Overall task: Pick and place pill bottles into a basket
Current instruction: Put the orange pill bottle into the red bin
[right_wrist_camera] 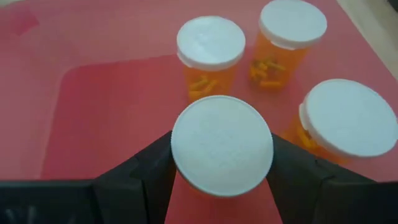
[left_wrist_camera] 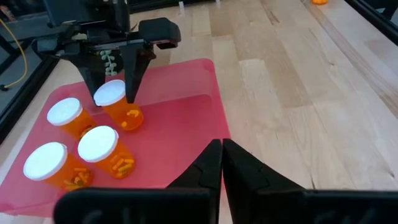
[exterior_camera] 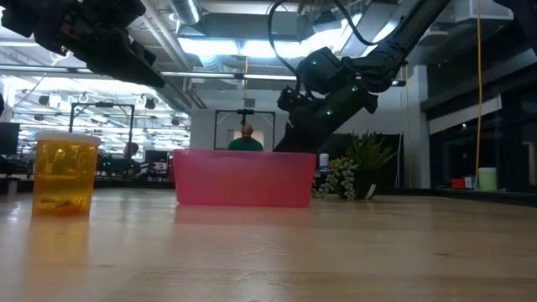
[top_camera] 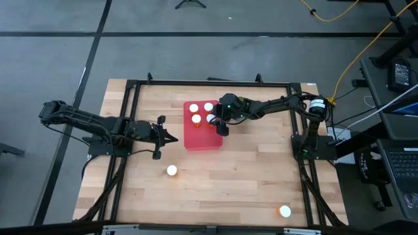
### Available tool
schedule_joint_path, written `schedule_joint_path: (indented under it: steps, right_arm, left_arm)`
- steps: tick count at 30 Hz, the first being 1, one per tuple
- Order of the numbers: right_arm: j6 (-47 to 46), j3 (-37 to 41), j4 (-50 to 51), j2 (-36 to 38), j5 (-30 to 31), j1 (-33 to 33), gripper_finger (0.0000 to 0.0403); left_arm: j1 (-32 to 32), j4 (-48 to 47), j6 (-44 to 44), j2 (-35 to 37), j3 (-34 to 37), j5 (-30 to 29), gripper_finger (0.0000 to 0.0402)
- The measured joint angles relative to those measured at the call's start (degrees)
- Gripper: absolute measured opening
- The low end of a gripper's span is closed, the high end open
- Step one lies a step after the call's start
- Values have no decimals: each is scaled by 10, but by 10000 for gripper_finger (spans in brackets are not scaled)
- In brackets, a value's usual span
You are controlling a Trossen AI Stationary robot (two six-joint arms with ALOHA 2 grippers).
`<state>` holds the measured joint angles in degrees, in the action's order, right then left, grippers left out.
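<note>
A pink basket (exterior_camera: 243, 178) sits mid-counter (exterior_camera: 336, 252). One orange pill bottle (exterior_camera: 65, 174) stands well apart from it. A dark arm (exterior_camera: 336, 84) descends behind the basket — a green plant (exterior_camera: 352, 176) just beyond.

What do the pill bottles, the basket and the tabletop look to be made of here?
Pill bottles: likely clear orange plastic, since pills show through the walls; the white caps look matte and faintly grainy, probably plastic.
Basket: looks like smooth red-pink plastic with a soft sheen and rounded moulded corners.
Table: pale wood, with visible plank seams and grain; its finish is hard to judge.
</note>
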<state>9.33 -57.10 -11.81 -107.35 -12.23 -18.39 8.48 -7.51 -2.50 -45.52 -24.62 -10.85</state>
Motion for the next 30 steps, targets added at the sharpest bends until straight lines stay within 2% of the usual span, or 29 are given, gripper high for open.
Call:
schedule_joint_path:
  steps: [8, 30]
  right_arm:
    - [7, -29, 34, 0, 0, -7, 218]
    - [16, -31, 17, -29, 1, -10, 218]
  left_arm:
    - [0, 0, -18, 0, 0, 0, 2]
    - [0, 0, -18, 0, 0, -2, 5]
